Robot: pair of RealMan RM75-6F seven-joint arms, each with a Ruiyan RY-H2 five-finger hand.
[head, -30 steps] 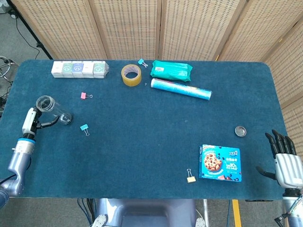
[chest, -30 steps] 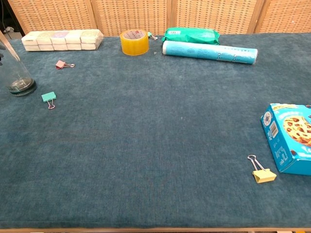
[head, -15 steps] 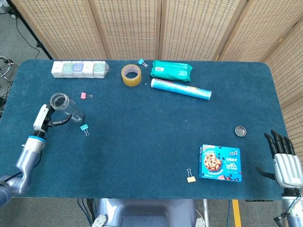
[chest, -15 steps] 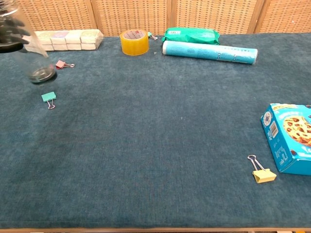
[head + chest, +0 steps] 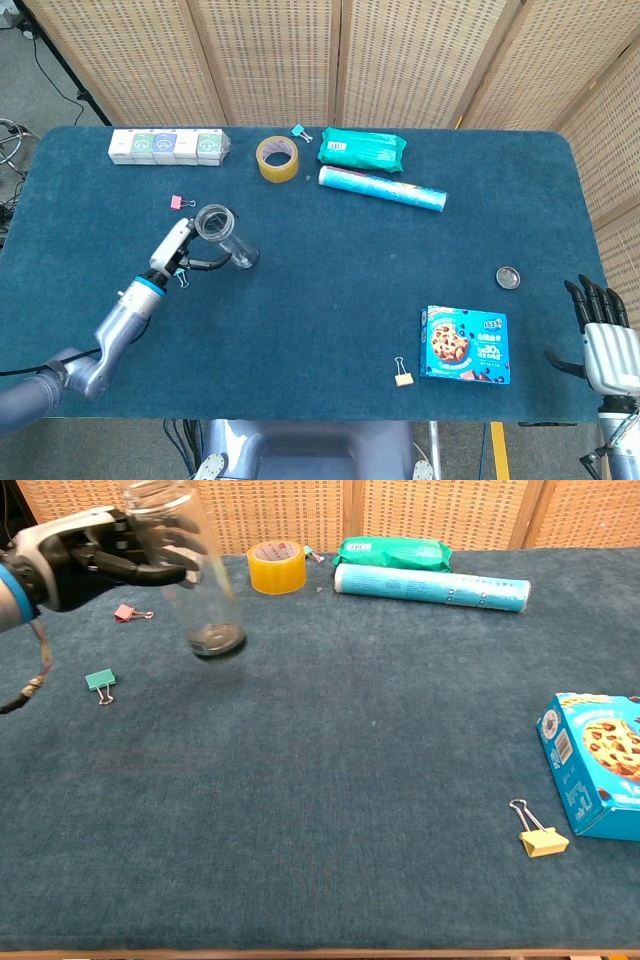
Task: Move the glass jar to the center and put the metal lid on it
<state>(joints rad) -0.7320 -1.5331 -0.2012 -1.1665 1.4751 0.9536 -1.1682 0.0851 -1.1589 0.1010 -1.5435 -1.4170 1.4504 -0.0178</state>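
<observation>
Jar point(image 5: 222, 236) now left of center, in my left hand point(image 5: 172, 248), fingers wrapped round its upper wall. Over last second it travelled from far left edge past teal clip point(image 5: 100, 683), roughly halfway to center. Tilted in chest view; can't tell if base touches cloth. Lid point(image 5: 508, 276) unmoved, far right, above cookie box point(image 5: 465, 345). Right hand point(image 5: 605, 345) idle off right edge, fingers apart, empty. Judgement: transport on track; set down, then lid fetch.

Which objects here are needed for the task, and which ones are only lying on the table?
Needed: glass jar, held by the left hand; metal lid.
Lying about: tape roll, cookie box, blue roll, green packet, white boxes, binder clips.
</observation>
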